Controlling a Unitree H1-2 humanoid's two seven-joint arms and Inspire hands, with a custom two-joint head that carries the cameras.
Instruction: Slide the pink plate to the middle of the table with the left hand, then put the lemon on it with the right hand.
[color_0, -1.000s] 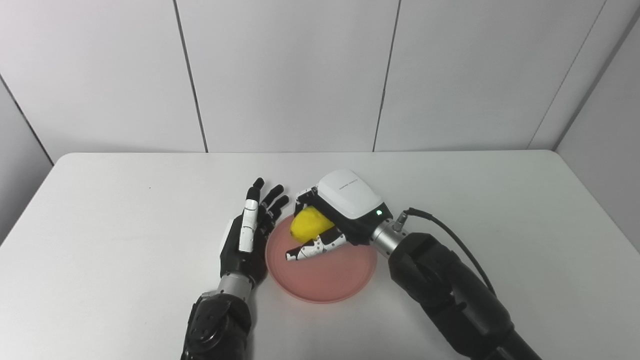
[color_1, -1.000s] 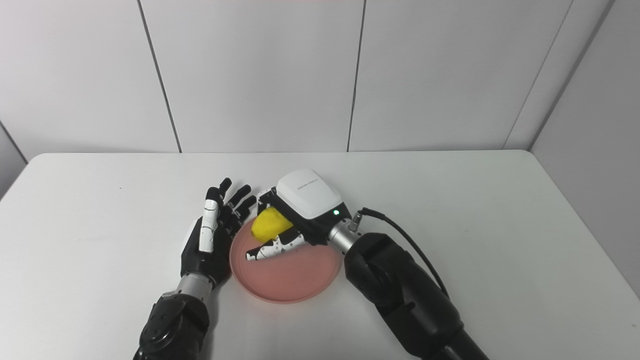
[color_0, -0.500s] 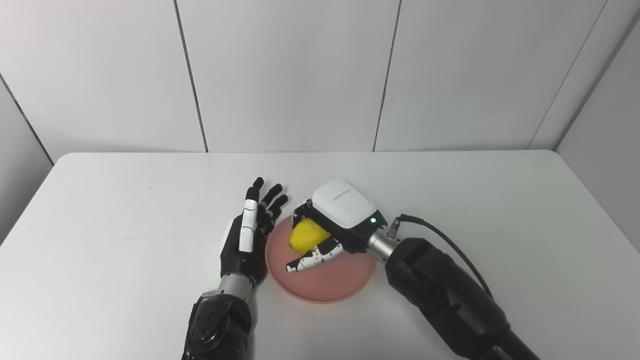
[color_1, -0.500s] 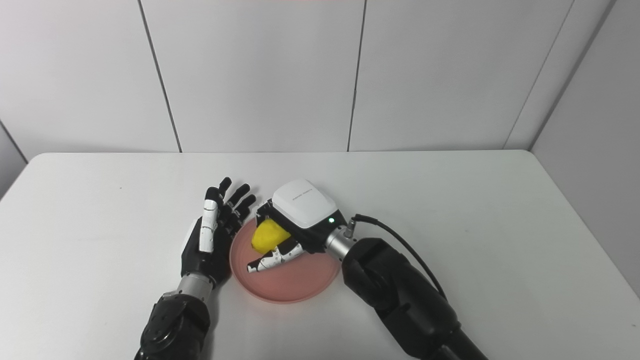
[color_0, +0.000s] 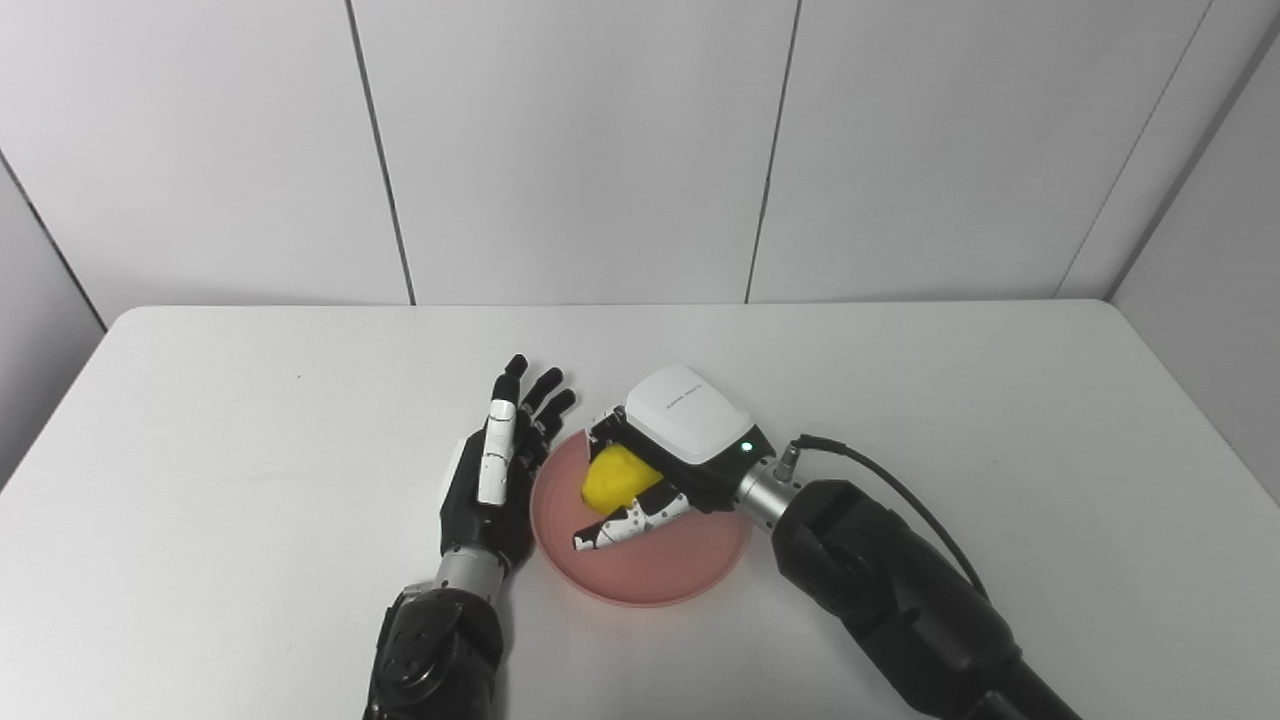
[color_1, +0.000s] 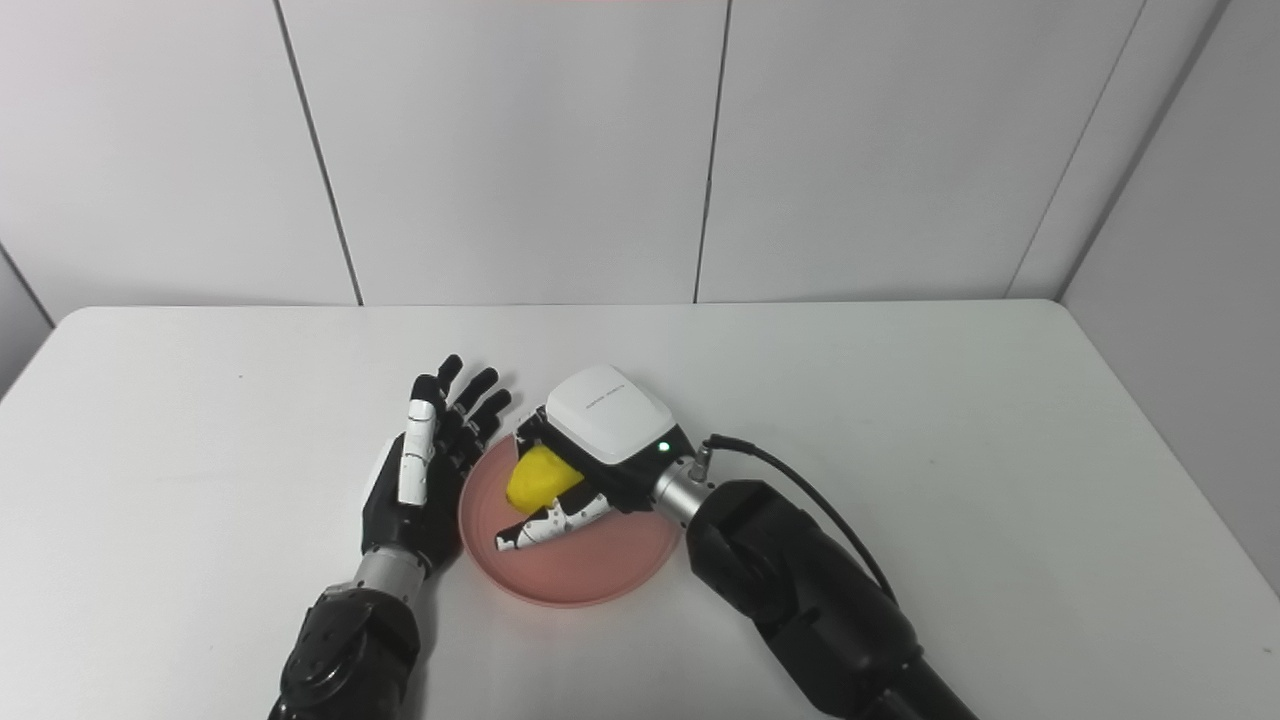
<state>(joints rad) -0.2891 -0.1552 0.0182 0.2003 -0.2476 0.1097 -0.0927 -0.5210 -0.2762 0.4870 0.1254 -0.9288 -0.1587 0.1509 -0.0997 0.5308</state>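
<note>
1. Pink plate (color_0: 655, 575) sits mid-counter (color_0: 250, 400), in front of you.
2. Your right hand (color_0: 660, 460) is over the plate, fingers curled around the lemon (color_0: 612, 478), low above its far-left part.
3. Your left hand (color_0: 490, 480) stands edge-on against the plate's left rim, fingers spread and straight, holding nothing.

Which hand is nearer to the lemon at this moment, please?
The right hand: it is closed around the lemon over the pink plate. The left hand stands open beside the plate's left rim, apart from the lemon.
</note>
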